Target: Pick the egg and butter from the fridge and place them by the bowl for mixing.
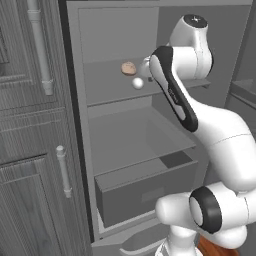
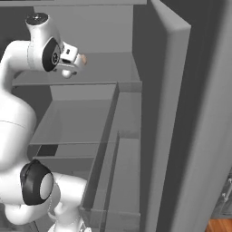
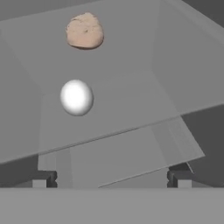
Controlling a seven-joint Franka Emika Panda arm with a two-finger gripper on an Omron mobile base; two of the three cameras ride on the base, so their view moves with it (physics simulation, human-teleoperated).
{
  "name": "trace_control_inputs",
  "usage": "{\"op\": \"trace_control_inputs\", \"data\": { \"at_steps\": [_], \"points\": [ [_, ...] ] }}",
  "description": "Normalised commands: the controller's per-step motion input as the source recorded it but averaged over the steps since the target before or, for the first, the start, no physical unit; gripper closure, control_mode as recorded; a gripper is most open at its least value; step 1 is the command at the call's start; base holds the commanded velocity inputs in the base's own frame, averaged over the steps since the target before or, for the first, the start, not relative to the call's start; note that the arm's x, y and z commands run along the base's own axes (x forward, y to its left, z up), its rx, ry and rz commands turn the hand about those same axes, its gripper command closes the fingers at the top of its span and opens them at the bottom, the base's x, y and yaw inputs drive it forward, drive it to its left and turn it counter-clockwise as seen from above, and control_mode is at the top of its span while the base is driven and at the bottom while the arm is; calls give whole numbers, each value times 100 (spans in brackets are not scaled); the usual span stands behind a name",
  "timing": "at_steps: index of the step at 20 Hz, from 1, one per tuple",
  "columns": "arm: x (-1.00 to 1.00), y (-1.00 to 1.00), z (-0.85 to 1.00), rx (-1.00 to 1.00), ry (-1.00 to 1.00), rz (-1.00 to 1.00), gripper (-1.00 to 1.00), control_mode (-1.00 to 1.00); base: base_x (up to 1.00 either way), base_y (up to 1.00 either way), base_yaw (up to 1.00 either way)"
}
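The fridge stands open, with my arm reaching in at its upper shelf. The egg, a small white ball, rests on that shelf ahead of my gripper and a little to the left in the hand view. It also shows just left of my forearm, as the egg. My gripper is open wide, its fingertips short of the shelf's front edge with nothing between them. The butter and the bowl are out of view.
A round tan-brown lump lies further back on the same shelf, behind the egg. Below are another grey shelf and a pulled-out grey drawer. Dark wood-grain cabinets stand left; the fridge door stands open right.
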Motion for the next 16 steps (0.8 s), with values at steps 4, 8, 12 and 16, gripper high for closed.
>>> {"op": "trace_control_inputs", "data": {
  "at_steps": [4,8,12,16],
  "points": [
    [45,4,-6,0,0,3,-100,-100,0,0,0],
    [37,20,-1,0,0,1,-100,-100,0,0,0],
    [8,8,0,0,0,0,-100,-100,0,0,0],
    [0,1,0,0,0,0,-100,-100,0,0,0]
  ]
}}
